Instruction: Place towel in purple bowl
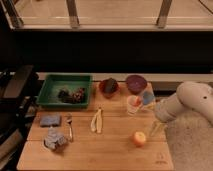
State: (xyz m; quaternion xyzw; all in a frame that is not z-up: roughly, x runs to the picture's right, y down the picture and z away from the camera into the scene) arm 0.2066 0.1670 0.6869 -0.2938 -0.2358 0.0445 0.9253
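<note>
The purple bowl [136,83] stands at the back right of the wooden table [115,150]. A crumpled grey towel [55,140] lies at the front left, with a flat blue folded cloth [50,120] just behind it. My gripper [155,129] hangs from the white arm [186,102] at the table's right edge, pointing down beside an orange fruit [139,138]. It is far from the towel and in front of the purple bowl. Nothing shows in it.
A green tray [50,89] with dark items sits at the back left. A red bowl [108,86] stands next to the purple one. A white cup [133,104], a blue object [148,97], a banana [96,121] and a fork [69,126] lie mid-table.
</note>
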